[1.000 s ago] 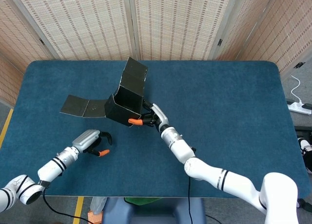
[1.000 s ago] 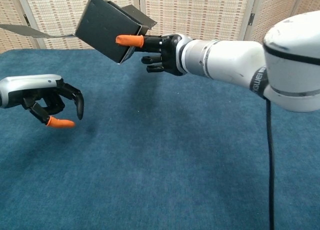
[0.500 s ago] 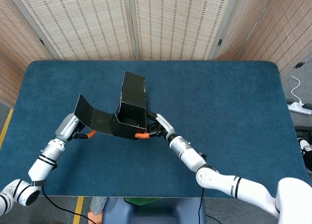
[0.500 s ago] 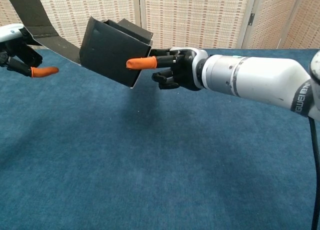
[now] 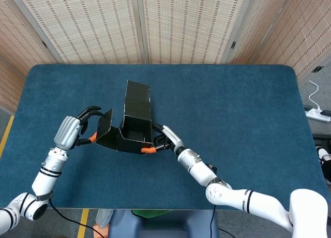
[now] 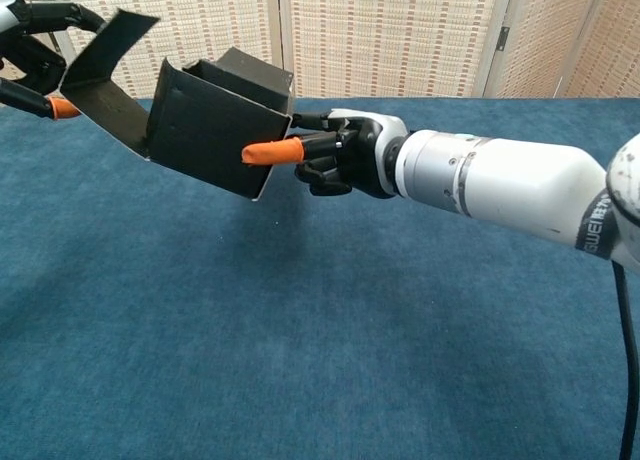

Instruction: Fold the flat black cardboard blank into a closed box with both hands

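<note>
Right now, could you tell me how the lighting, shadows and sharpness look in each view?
Head view: even, soft light, no glare, everything sharp; the black box shows little surface detail. Chest view: a soft shadow lies on the table beneath the box; the right hand is sharp and the left hand is cropped by the frame edge.

Left hand [image 5: 72,132] up off the table [image 5: 232,103] since a second ago; now at the left end flap [image 5: 105,128] of the cardboard blank [image 5: 129,129], fingers over its edge. Flap raised from flat to near upright. Right hand [image 5: 161,139] drew box nearer the robot.
</note>
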`<act>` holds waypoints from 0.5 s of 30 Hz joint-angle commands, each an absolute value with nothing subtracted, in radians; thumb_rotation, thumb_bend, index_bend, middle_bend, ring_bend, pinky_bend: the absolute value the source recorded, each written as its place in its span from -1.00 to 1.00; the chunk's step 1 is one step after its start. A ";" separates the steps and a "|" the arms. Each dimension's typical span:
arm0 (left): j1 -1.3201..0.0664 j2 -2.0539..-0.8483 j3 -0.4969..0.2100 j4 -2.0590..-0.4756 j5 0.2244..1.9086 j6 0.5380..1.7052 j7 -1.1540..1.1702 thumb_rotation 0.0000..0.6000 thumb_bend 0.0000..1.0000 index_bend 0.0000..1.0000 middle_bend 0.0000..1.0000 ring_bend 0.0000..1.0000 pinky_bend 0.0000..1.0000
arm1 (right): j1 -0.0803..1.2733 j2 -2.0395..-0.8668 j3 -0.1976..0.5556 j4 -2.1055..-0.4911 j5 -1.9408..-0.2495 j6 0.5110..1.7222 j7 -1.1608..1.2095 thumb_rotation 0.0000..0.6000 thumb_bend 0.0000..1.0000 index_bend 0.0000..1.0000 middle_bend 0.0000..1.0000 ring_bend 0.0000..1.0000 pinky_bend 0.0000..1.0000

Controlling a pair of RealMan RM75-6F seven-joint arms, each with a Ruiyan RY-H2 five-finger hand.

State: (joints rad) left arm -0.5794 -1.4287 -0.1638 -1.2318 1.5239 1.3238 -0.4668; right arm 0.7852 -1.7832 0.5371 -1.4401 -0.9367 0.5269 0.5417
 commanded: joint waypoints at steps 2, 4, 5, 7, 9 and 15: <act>-0.600 -1.444 -0.154 -1.215 1.574 1.343 -0.422 1.00 -0.34 -0.45 -0.47 0.58 0.95 | 0.793 -1.790 0.539 -1.443 -0.959 0.534 0.560 1.00 -0.54 0.01 0.26 0.67 1.00; -0.604 -1.446 -0.152 -1.210 1.583 1.346 -0.411 1.00 -0.36 -0.45 -0.47 0.58 0.95 | 0.798 -1.790 0.538 -1.439 -0.969 0.539 0.562 1.00 -0.54 0.01 0.26 0.67 1.00; -0.606 -1.442 -0.150 -1.212 1.586 1.345 -0.408 1.00 -0.37 -0.45 -0.47 0.58 0.95 | 0.800 -1.790 0.538 -1.437 -0.969 0.539 0.566 1.00 -0.54 0.01 0.26 0.67 1.00; -0.611 -1.435 -0.149 -1.213 1.592 1.345 -0.397 1.00 -0.36 -0.45 -0.47 0.58 0.94 | 0.803 -1.791 0.542 -1.435 -0.966 0.538 0.578 1.00 -0.54 0.01 0.26 0.67 1.00; -0.613 -1.429 -0.149 -1.222 1.593 1.343 -0.388 1.00 -0.36 -0.45 -0.48 0.57 0.94 | 0.807 -1.792 0.539 -1.429 -0.971 0.540 0.583 1.00 -0.54 0.01 0.26 0.67 1.00; -0.620 -1.404 -0.141 -1.272 1.614 1.350 -0.412 1.00 -0.35 -0.46 -0.49 0.55 0.94 | 0.820 -1.801 0.528 -1.402 -0.980 0.556 0.584 1.00 -0.54 0.01 0.26 0.67 1.00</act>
